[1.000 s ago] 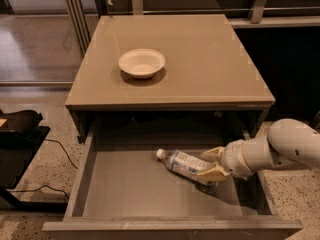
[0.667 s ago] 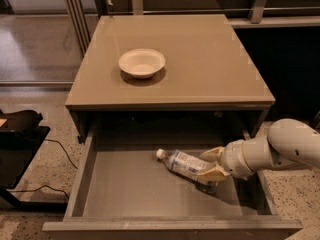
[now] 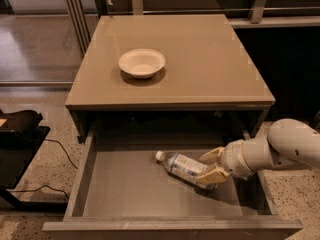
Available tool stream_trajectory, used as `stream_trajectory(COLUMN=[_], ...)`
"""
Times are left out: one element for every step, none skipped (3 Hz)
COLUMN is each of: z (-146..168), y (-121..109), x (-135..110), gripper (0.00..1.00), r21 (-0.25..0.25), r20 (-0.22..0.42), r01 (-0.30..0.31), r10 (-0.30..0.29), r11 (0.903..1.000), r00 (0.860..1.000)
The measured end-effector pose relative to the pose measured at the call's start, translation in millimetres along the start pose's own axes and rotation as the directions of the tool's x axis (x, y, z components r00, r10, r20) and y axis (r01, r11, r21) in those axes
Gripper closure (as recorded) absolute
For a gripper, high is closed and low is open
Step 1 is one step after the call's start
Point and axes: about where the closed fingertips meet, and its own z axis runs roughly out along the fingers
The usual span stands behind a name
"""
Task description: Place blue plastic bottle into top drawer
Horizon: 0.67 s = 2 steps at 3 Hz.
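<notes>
The blue plastic bottle [image 3: 181, 166] lies on its side on the floor of the open top drawer [image 3: 125, 189], right of the middle, with its white cap pointing left and to the back. My gripper [image 3: 201, 169] reaches in from the right. Its two tan fingers [image 3: 214, 176] sit on either side of the bottle's base end and open to release it. The white arm [image 3: 280, 151] crosses the drawer's right wall.
A cream round bowl [image 3: 142, 62] stands on the glossy taupe cabinet top [image 3: 200, 59], left of centre. A black object [image 3: 17, 129] with a cable is on the floor at left. A dark wall lies to the right.
</notes>
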Motion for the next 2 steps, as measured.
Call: stream_trajectory(z=[0.0, 0.0], y=[0.0, 0.0], x=[0.0, 0.0], gripper=[0.00, 0.00], r21=[0.000, 0.000], r20=[0.000, 0.000], r01=[0.000, 0.000], r10=[0.000, 0.000], r11=[1.0000, 1.0000], r00=[1.000, 1.000])
